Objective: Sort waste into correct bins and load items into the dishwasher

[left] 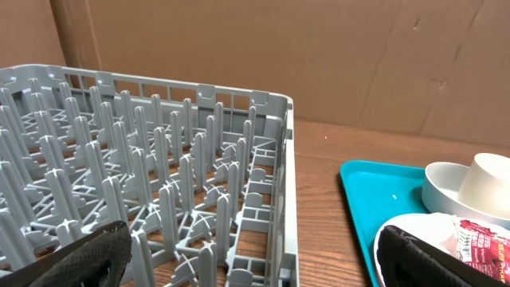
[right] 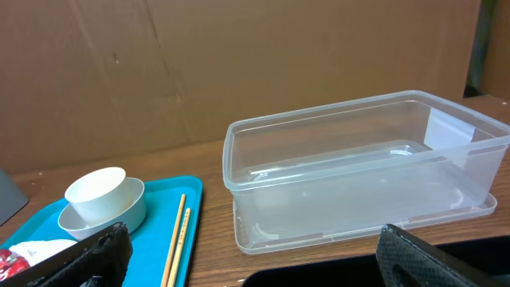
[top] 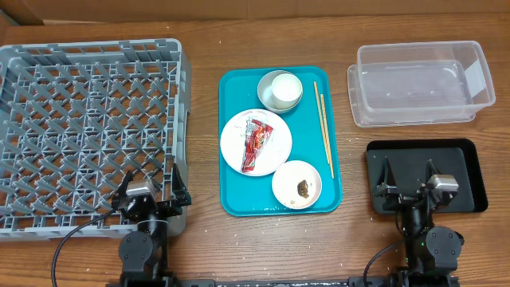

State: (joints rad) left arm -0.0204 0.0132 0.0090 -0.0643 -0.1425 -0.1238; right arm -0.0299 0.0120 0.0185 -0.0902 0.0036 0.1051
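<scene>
The chopsticks point(top: 323, 131) are laid side by side along the right edge of the teal tray point(top: 231, 201). Their long axis runs from far to near, with the near ends slanted slightly rightward. They are seen as thin, pale wooden sticks.

The red printed wrapper point(top: 256, 143) is laid on the whitish plate point(top: 234, 137) at the tray's middle, its long axis also roughly far to near. A white cup point(top: 285, 85) is seated in a pale bowl point(top: 267, 97) at the tray's far end. A brown lump point(top: 304, 188) is held in a second bowl point(top: 285, 180) at the near right corner.

The clear tub point(top: 418, 84) is set with its long axis left to right, and the black tray point(top: 472, 163) is placed just nearer. The grey rack point(top: 88, 135) is placed at the left.

The left gripper point(top: 153, 182) is held over the rack's near right corner and the right gripper point(top: 409, 173) over the black tray. Both are spread wide, and nothing is gripped.
</scene>
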